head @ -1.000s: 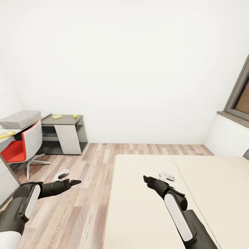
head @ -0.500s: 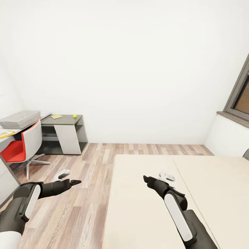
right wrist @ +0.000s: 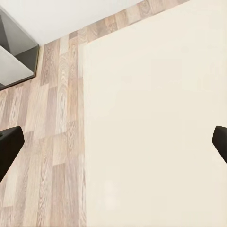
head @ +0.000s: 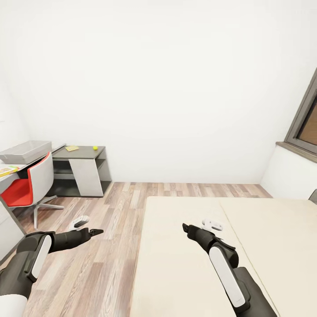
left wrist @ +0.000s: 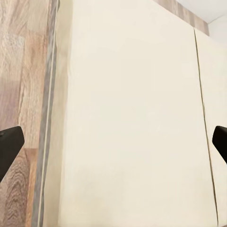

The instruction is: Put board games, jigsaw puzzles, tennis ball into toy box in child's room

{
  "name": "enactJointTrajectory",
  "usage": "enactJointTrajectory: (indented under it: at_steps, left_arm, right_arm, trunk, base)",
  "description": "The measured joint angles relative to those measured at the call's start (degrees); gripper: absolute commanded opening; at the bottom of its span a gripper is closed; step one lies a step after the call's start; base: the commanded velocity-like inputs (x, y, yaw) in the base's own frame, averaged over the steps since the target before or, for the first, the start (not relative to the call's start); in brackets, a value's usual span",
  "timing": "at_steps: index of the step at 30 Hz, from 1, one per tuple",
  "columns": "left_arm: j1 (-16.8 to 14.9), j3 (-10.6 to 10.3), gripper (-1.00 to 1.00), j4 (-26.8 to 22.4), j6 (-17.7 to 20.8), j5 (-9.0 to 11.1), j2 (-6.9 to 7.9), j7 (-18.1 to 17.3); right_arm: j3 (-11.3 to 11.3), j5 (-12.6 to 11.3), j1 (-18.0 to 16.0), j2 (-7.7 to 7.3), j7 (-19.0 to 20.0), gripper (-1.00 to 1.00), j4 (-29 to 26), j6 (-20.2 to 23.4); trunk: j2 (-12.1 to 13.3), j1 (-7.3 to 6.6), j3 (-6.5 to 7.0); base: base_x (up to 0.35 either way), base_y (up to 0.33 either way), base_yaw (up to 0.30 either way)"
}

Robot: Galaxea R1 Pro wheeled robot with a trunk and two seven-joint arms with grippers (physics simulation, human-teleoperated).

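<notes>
The toy box [head: 25, 151], a light grey tray, stands on the pale table [head: 5, 180] at the far left. A flat colourful toy [head: 7, 169] lies at the table's edge, too small to tell which kind. The tennis ball [head: 95, 148] and a flat yellowish piece [head: 72, 148] rest on the lower dark cabinet [head: 83, 155]. The cream bed [head: 264, 246] shows a bare top with one seam. My left gripper [head: 96, 230] [left wrist: 113, 144] hangs open over the floor beside the bed. My right gripper [head: 185, 227] [right wrist: 113, 142] is open above the mattress, holding nothing.
A red and white swivel chair [head: 28, 185] stands between me and the table. Wooden floor [head: 114, 211] runs from the bed's left edge to the cabinet. A window [head: 308, 119] and brown ledge [head: 288, 174] are at the right.
</notes>
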Motion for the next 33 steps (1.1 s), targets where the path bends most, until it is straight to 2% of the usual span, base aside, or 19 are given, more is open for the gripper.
enactJointTrajectory:
  at_steps: [17,33]
  left_arm:
    - [0.0,0.0,1.00,0.0,0.0,0.0,-0.01,0.1]
    - [0.0,-0.1,1.00,0.0,0.0,0.0,-0.01,0.1]
  right_arm:
    - [0.0,0.0,0.0,0.00,0.1,1.00,-0.1,0.0]
    - [0.0,-0.1,0.0,0.00,0.1,1.00,-0.1,0.0]
  trunk:
    - [0.0,0.00,0.01]
    - [0.0,0.00,0.38]
  base:
    - [0.000,0.000,-0.002]
    - [0.000,0.000,-0.057]
